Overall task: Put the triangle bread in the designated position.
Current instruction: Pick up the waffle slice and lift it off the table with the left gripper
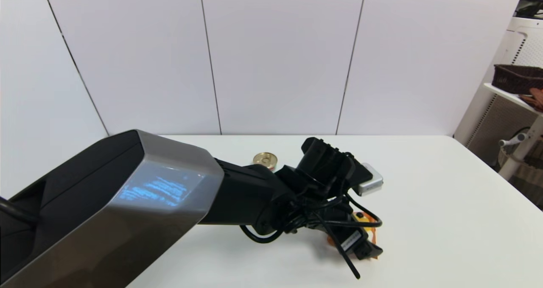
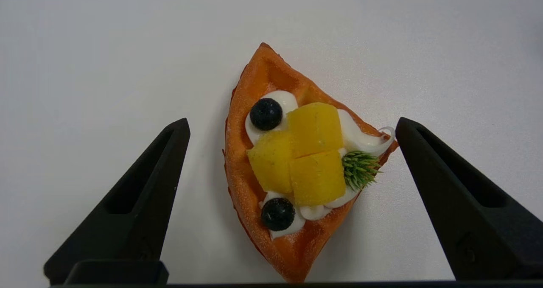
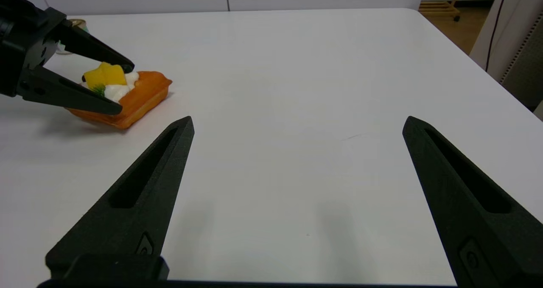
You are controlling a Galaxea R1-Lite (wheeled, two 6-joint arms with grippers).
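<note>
Lab: bare white table [image 1: 445,203], panelled wall [image 1: 271,54]

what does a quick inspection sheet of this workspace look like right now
surface: white table, bare around the work area
job's things: triangle bread flat on the table, not gripped
clutter: gold-lidded tin behind the left arm
grippers: left gripper open, fingers either side of the bread; right gripper open above bare table, apart from the bread
cables: black cables looped at the left wrist
surroundings: white wall panels; shelf with dark basket at right
</note>
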